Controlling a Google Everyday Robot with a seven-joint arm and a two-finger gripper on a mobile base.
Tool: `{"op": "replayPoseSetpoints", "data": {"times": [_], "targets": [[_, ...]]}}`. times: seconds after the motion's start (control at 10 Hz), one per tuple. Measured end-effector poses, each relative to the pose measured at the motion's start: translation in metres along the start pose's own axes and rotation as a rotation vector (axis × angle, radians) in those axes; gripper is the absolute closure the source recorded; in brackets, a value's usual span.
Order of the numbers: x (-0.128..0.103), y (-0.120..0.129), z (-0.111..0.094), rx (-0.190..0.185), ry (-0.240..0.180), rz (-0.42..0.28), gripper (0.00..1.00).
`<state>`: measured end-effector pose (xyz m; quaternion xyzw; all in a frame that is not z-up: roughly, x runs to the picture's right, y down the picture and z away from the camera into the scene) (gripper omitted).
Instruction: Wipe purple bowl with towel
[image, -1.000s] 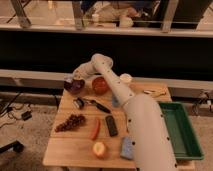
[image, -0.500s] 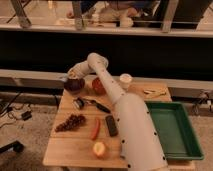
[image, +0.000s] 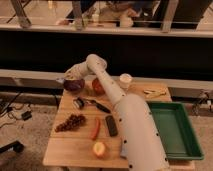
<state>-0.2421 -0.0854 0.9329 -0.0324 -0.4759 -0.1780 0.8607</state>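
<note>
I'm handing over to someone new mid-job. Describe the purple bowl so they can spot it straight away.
Start at the wooden table and go to its far left corner, opposite the green tray. The purple bowl sits there, with the gripper right over it. It is the only dark, round, purple vessel; the grapes lie nearer and flat.

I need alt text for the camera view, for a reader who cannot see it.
A white robot arm reaches across a wooden table, its gripper at the purple bowl in the far left corner. Grapes, a peach and a green tray also lie there.
</note>
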Motion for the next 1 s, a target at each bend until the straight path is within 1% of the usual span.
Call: {"op": "replayPoseSetpoints", "data": {"times": [0.2,0.3,0.5,0.8,1.0], "targets": [[-0.003,0.008,-0.001,-0.011,-0.029,0.008,0.99],[-0.007,0.014,0.000,-0.024,-0.045,0.011,0.99],[-0.012,0.025,-0.002,-0.045,-0.059,0.031,0.99],[-0.019,0.047,-0.021,-0.069,-0.060,0.072,0.99],[-0.018,0.066,-0.042,-0.089,-0.042,0.109,0.99]]}}
